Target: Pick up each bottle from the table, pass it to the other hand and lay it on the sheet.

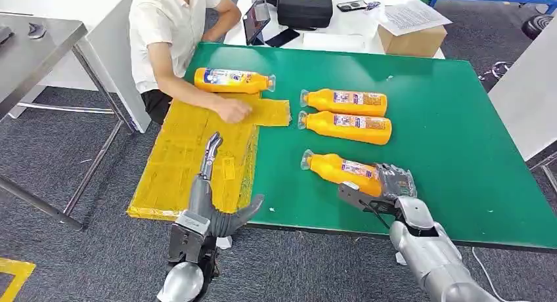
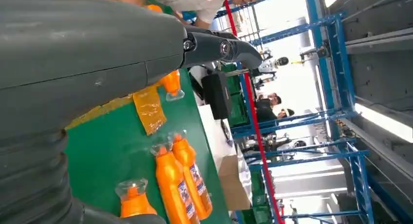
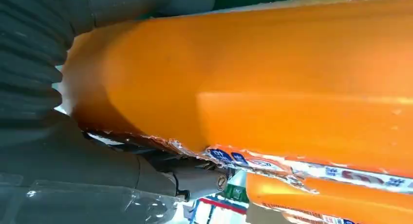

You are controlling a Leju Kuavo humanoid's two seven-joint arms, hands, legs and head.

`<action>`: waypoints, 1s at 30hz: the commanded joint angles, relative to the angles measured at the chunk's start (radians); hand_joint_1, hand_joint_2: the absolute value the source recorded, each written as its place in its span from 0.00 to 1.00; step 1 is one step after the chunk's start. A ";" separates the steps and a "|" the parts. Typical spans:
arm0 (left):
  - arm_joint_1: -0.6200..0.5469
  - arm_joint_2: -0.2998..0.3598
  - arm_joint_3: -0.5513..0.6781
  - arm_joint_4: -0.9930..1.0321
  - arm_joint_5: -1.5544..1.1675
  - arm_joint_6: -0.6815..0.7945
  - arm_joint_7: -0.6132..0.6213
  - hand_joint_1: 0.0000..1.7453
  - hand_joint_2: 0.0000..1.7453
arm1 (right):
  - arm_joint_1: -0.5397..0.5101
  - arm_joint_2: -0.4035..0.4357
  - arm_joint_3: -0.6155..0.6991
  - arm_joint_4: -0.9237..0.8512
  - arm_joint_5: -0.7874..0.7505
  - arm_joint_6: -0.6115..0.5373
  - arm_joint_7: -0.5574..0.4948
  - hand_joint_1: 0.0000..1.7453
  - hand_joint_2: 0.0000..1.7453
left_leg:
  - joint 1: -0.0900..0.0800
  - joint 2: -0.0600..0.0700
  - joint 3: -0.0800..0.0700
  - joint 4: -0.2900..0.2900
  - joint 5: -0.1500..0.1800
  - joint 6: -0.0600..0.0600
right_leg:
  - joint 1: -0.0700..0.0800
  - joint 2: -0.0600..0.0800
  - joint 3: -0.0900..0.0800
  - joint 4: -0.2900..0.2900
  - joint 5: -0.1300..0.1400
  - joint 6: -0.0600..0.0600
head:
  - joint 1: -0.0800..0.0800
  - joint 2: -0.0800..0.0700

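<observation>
Gripping the base end of the nearest bottle (image 1: pixel 338 168), the right hand (image 1: pixel 384 186) wraps its fingers around the orange body; the bottle lies on its side on the green tabletop (image 1: pixel 460 151), clear cap pointing toward the sheet. Right wrist view confirms contact: orange plastic presses against the palm.

Left hand (image 1: pixel 217 197) is released and holds nothing, fingers extended and apart, hovering over the near edge of the yellow sheet (image 1: pixel 177 164), which overhangs the tabletop's left side.

Two more bottles (image 1: pixel 346 102) (image 1: pixel 348 127) lie side by side on the tabletop beyond the held one, caps toward the sheet. A fourth bottle (image 1: pixel 233 81) lies at the sheet's far end, cap pointing right.

A person in a white shirt (image 1: pixel 164 33) sits at the far left corner, one hand (image 1: pixel 233 109) resting on the sheet.
</observation>
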 commanded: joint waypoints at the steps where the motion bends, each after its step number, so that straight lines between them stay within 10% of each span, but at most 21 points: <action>1: -0.049 -0.005 0.008 0.069 0.115 -0.035 -0.010 0.00 1.00 | 0.144 0.027 -0.077 -0.021 -0.292 0.061 -0.322 1.00 1.00 | 0.003 -0.006 0.001 -0.003 0.001 -0.002 | 0.003 -0.006 0.004 -0.005 0.000 -0.003 | 0.000 0.000; 9: 0.039 0.059 0.054 0.164 0.713 -0.317 0.226 0.00 1.00 | 0.184 0.197 -0.086 -0.247 -0.605 -0.017 -0.550 1.00 1.00 | 0.003 0.013 0.005 -0.004 -0.004 -0.005 | 0.003 0.011 0.013 -0.004 0.003 -0.003 | 0.000 0.000; 30: 0.005 0.064 -0.042 0.105 0.675 -0.444 0.133 0.00 1.00 | 0.141 0.252 0.118 -0.252 -0.669 -0.005 -0.561 1.00 1.00 | 0.003 0.005 -0.016 -0.001 0.000 -0.005 | 0.003 0.006 -0.005 0.002 0.001 -0.002 | 0.000 0.000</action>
